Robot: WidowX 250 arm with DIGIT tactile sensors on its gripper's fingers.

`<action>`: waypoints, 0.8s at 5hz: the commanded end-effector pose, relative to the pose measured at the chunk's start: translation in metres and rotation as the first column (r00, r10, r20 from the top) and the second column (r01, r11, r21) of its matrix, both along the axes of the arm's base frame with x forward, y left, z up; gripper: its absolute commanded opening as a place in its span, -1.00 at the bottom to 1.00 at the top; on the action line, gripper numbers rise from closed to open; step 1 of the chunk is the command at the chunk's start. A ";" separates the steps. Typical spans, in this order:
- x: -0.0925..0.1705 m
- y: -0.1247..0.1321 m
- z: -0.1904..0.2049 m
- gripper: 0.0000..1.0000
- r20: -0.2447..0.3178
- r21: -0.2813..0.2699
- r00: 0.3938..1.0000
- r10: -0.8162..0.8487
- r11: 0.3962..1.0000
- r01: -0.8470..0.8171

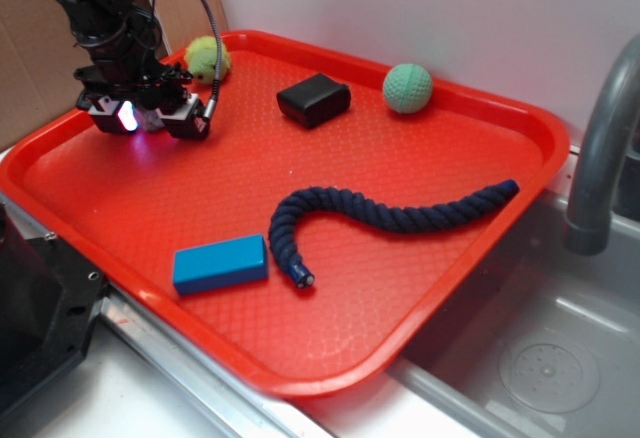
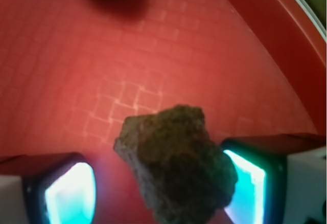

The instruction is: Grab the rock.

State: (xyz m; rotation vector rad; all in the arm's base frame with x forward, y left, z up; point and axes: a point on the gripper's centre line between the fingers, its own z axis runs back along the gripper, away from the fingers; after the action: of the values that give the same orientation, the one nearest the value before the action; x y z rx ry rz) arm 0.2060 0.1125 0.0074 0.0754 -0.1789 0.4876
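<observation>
Brownish-grey, jagged and matte, the small rough rock (image 2: 176,165) is lying on the red plastic tray (image 1: 420,258), near its far left corner. The black gripper (image 1: 148,120) is hovering over it with its jaws apart. One glowing pad (image 2: 245,188) is touching the stone and the other is standing clear, so uneven closing is likely to twist it loose.

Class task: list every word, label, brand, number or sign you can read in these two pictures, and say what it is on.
None can be read. The tray, black block, blue block, rope, both balls and the rock between the fingers show no lettering.
</observation>
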 end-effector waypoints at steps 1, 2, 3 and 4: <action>-0.012 0.006 0.002 1.00 -0.014 -0.067 1.000 -0.028 0.997 0.027; -0.009 0.009 0.003 1.00 -0.011 -0.074 0.999 -0.030 0.997 0.029; -0.009 0.009 0.002 -1.00 -0.013 -0.064 0.999 -0.029 0.998 0.028; -0.011 0.007 -0.001 -1.00 -0.022 -0.054 0.999 -0.034 0.998 0.033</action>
State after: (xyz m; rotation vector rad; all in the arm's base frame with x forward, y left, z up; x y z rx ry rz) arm 0.2041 0.1196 0.0098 0.0320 -0.1624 0.4617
